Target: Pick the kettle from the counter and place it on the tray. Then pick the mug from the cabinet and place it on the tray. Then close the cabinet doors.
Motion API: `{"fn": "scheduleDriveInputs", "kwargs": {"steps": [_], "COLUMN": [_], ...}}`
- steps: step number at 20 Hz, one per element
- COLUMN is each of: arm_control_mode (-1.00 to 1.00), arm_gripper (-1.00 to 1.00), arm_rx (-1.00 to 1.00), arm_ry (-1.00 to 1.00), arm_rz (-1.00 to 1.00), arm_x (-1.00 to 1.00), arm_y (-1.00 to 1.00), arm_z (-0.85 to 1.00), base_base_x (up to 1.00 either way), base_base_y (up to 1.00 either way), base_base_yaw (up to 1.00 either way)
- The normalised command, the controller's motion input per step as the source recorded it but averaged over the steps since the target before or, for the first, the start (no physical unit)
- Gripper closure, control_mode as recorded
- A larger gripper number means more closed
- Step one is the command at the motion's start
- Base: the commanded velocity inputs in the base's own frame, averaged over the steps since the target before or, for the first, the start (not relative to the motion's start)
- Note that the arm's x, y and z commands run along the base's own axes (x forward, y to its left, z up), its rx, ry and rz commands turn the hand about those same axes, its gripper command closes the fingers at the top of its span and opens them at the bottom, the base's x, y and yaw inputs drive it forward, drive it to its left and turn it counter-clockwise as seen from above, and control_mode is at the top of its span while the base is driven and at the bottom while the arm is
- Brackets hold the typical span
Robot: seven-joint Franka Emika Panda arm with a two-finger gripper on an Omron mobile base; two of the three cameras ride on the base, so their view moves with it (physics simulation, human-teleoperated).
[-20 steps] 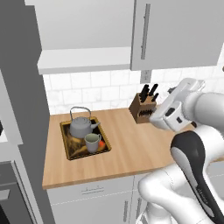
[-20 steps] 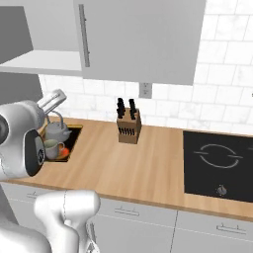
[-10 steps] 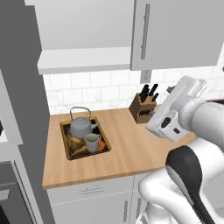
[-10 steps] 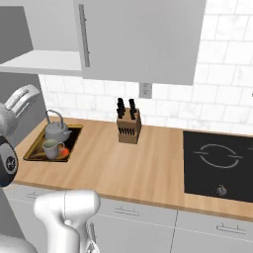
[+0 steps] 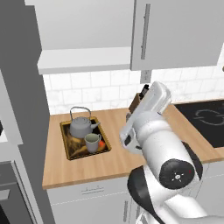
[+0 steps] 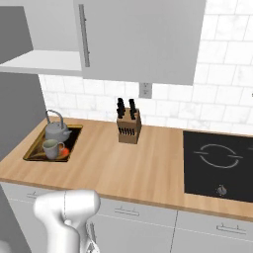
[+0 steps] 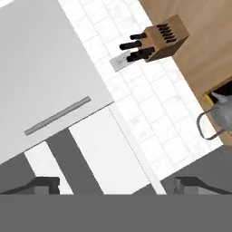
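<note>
The hand [image 7: 118,183] holds nothing, its two tips standing well apart and open. On the counter [image 6: 128,170] nearest, the tray [image 5: 70,148] already carries the kettle [image 5: 81,127] and the mug [image 5: 92,142], touching or nearly so. What remains is the cabinet doors: rigid, light panels, probably best pushed flat near the free edge. The right door [image 5: 177,33] looks shut; the left door [image 5: 19,109] swings wide open. The knife block [image 6: 128,126] stands below, clear of the swing.

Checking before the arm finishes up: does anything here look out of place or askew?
The left cabinet door hangs open, baring the shelf. The kettle and mug stand upright on the tray; nothing spilled.
</note>
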Motion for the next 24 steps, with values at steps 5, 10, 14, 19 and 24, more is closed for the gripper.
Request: {"fn": "scheduleDriveInputs", "kwargs": {"steps": [5, 10, 14, 19, 24], "arm_control_mode": [-1.0, -1.0, -1.0, -1.0, -1.0], "arm_gripper": [-1.0, -1.0, -1.0, -1.0, -1.0], "arm_rx": [-0.13, -0.07, -0.01, -0.04, -0.05], "arm_ry": [-0.23, -0.15, -0.2, -0.08, -0.15], "arm_rz": [-0.21, -0.1, -0.11, 0.0, -0.02], "arm_x": [-0.13, -0.05, -0.28, -0.26, -0.35], "arm_y": [0.65, 0.49, 0.26, 0.22, 0.21], "arm_z": [-0.01, -0.01, 0.0, -0.01, -0.01], "base_base_x": [0.0, 0.0, 0.0, 0.0, 0.0], "base_base_y": [0.0, 0.0, 0.0, 0.0, 0.0], "base_base_yaw": [0.0, 0.0, 0.0, 0.0, 0.0]}}
